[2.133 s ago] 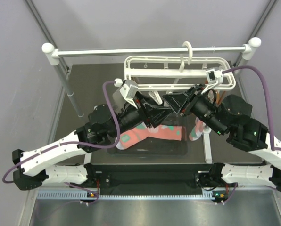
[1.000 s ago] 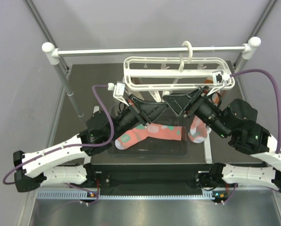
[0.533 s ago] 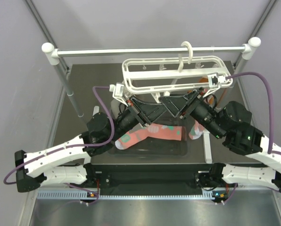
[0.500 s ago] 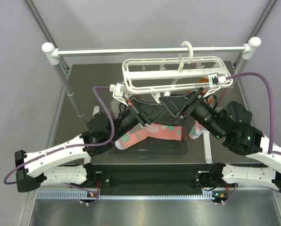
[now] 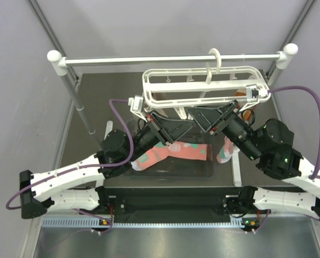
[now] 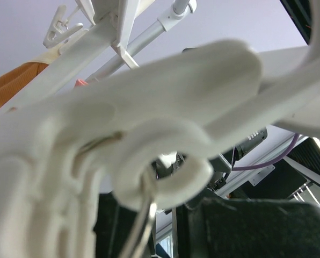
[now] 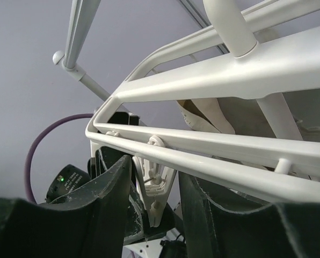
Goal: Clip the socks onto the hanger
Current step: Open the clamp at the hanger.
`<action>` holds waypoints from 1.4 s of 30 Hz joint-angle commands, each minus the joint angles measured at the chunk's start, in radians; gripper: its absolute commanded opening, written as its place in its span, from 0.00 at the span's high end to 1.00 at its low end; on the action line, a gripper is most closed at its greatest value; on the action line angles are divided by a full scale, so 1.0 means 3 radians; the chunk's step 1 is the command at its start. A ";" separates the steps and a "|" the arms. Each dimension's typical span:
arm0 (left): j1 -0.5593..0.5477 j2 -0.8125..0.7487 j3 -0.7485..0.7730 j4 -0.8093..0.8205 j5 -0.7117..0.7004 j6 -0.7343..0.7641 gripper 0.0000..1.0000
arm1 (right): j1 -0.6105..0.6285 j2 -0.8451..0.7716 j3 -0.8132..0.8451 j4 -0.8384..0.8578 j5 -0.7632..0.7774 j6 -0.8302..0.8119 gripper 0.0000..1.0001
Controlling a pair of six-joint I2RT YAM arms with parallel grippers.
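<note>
the two arms reach up from the near edge and meet under the hanger (image 5: 205, 84), which hangs by its hook from the metal rail (image 5: 149, 58) with white ball ends. no writing on any of it can be read.

below the arms one sock lies flat in the dark tray (image 5: 171, 171), its far end covered by the left arm. the other hangs from the hanger and shows just right of the tray, mostly hidden behind the right arm.

the left gripper (image 5: 189, 124) is raised to the hanger's near rail. its wrist camera is filled by a blurred white clip (image 6: 149, 161) with a metal ring, so close that the fingers are covered, but they are pinching, nearly shut.

the right gripper (image 7: 154, 210) has its fingers (image 7: 109, 207) apart, with a small dangling clip (image 7: 155, 194) in the gap. contact with either finger cannot be made out.

an orange cloth (image 6: 20, 86) hangs from a clip, cut off at the frame edge in the left wrist view, and a beige cloth (image 7: 205, 114) shows between the rails in the right wrist view.
</note>
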 commanded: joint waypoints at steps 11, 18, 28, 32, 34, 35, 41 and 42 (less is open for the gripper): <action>0.0009 -0.0014 -0.0062 0.0180 0.0147 -0.0079 1.00 | 0.0018 0.0019 0.0001 0.0177 0.0012 0.0067 0.61; 0.0045 -0.0065 -0.0057 0.0119 0.0142 -0.0018 1.00 | 0.0023 0.0060 0.0016 0.0147 -0.0039 0.0072 0.59; 0.0050 -0.0035 -0.0016 0.0114 0.0188 -0.0008 1.00 | 0.0018 0.0065 0.0047 0.0080 -0.0014 0.0041 0.77; 0.0055 -0.0024 -0.0021 0.0058 0.0214 0.0013 1.00 | 0.0023 0.0136 0.0164 -0.0058 0.0033 0.0021 1.00; 0.0050 -0.0065 -0.0016 -0.0186 0.0158 0.0069 0.91 | 0.0018 0.0162 0.0210 -0.0134 0.0043 0.0000 1.00; 0.0055 -0.0091 -0.0016 -0.0289 0.0051 0.0089 0.73 | 0.0018 0.0162 0.0231 -0.0155 0.0063 -0.0005 1.00; 0.0055 -0.0438 -0.0189 -0.0893 -0.0272 0.0396 0.41 | 0.0018 0.0142 0.0282 -0.0324 0.0196 -0.0102 1.00; 0.0055 -0.0525 -0.0225 -0.0934 -0.0287 0.0472 0.38 | 0.0018 0.0132 0.0277 -0.0349 0.0201 -0.0112 1.00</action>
